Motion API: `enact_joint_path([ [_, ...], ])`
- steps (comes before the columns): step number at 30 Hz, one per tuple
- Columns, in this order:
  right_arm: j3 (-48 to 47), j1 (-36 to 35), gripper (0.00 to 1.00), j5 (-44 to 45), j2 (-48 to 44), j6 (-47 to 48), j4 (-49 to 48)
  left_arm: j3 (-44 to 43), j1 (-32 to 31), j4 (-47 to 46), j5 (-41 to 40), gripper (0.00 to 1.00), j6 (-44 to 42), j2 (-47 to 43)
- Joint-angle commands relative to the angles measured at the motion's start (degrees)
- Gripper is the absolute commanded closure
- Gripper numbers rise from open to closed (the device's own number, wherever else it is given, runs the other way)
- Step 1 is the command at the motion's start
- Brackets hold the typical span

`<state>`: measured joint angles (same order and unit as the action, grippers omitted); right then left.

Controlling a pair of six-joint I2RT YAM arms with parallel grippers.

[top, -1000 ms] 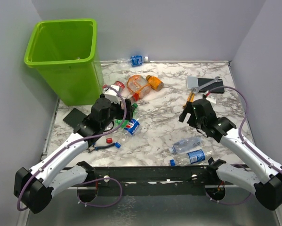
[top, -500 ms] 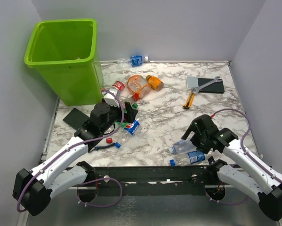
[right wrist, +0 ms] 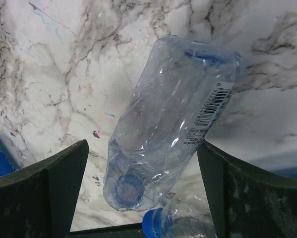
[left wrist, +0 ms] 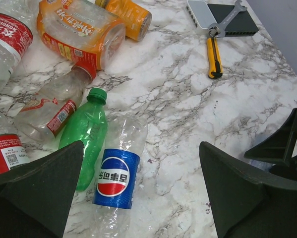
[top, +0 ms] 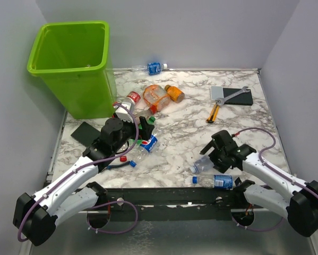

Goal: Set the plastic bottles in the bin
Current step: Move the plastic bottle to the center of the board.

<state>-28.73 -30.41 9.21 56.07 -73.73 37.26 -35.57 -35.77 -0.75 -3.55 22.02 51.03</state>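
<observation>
The clear bottle [right wrist: 168, 124] lying on the desk [right wrist: 49, 74] between the wide-spread fingers [right wrist: 44, 193] of the right tool [right wrist: 142, 144] is judged empty, light, thin-walled and slick, so it is best pinched across its mid-body. Just ahead of the equally wide left tool [left wrist: 141, 146] a Pepsi-labelled bottle [left wrist: 116, 178] and a green bottle [left wrist: 86, 134] are seen, the bin [top: 87, 93] well beyond to its left. Since a second ago the right tool has been drawn back and lowered over its bottle.
</observation>
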Motion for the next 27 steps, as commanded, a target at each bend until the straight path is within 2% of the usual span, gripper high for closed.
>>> enact_joint_path([
  [1, -0.2, 0.0, 0.07, 3.1, 3.6, -0.4, -7.2, 0.7, -0.4, -0.1, -1.9, 0.01, -0.2, -0.6],
  [11, -5.1, 0.1, 0.1, 4.0, 13.7, 9.5, -11.4, 0.7, -0.4, 0.1, -2.2, 0.01, -0.6, 0.1],
  [18, -11.3, -0.1, 0.36, 2.5, 18.1, 23.6, -12.3, 0.5, -0.4, 0.1, -2.0, 0.01, -0.6, 0.6],
  [22, -14.8, -0.1, 0.46, 3.3, 18.7, 29.1, -12.0, 0.6, -0.4, 0.1, -2.2, 0.01, -0.6, 0.6],
  [25, -16.5, 0.2, 0.53, 4.5, 20.4, 29.5, -10.9, 0.5, -0.5, 0.1, -2.2, 0.01, -0.6, 0.7],
  [27, -15.0, 2.2, 0.56, 1.9, 19.8, 24.4, -12.4, 0.5, -0.4, 0.1, -2.2, 0.01, -0.6, 0.7],
])
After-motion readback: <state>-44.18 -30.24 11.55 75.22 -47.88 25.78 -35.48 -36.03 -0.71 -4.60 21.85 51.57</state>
